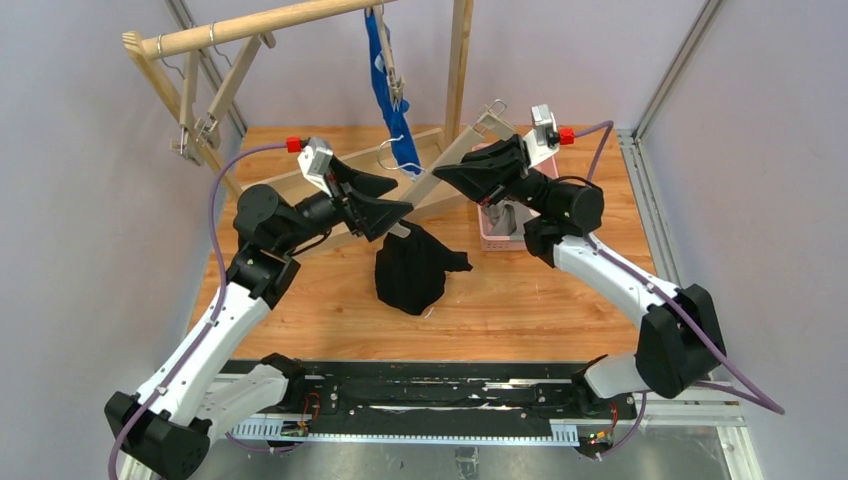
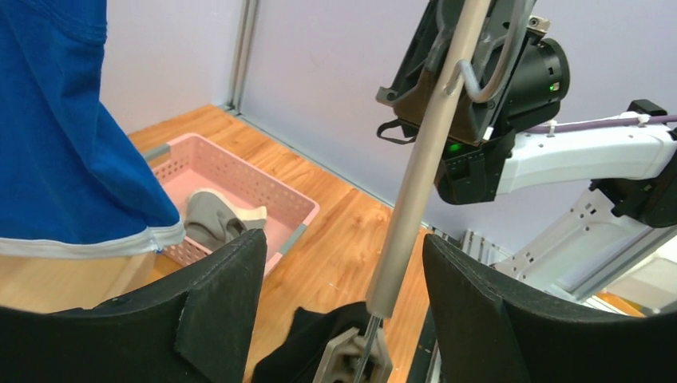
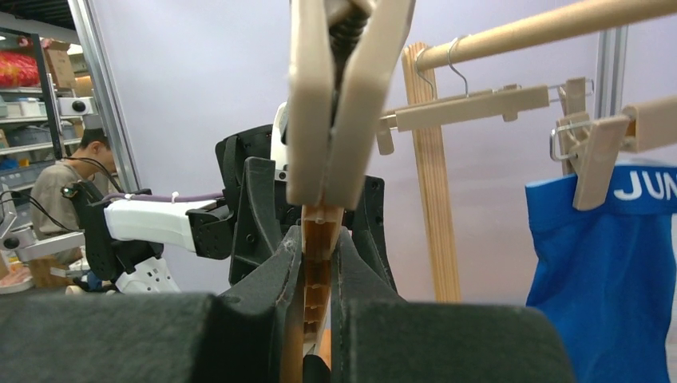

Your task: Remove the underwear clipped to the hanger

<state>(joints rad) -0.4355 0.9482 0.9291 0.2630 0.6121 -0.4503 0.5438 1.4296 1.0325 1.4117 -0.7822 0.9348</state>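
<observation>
Roughly a third of the job looks finished. The grey underwear [image 2: 209,222] lies in the pink basket [image 2: 255,171] at the far right of the table, free of any clip.

The black underwear [image 1: 412,270] is the piece in hand. It hangs mid-table below the low end of a wooden hanger [image 1: 424,195], which slants down from the far right. The right gripper [image 1: 445,175] is clamped tight on the hanger's bar, holding it off the rack. The left gripper [image 1: 404,198] is spread wide with a finger on each side of the bar, gripping nothing, just above the lower clip [image 2: 351,361]. Whether that clip bites the black cloth I cannot tell — the cloth sits right beside it.

The blue underwear [image 1: 385,85], with white lettering, remains pinned to another hanger under the rack rod [image 1: 250,28] at the far side — untouched as far as the views show.

Left to do, by my reading: release the black piece and set it down, then unclip the blue one.
</observation>
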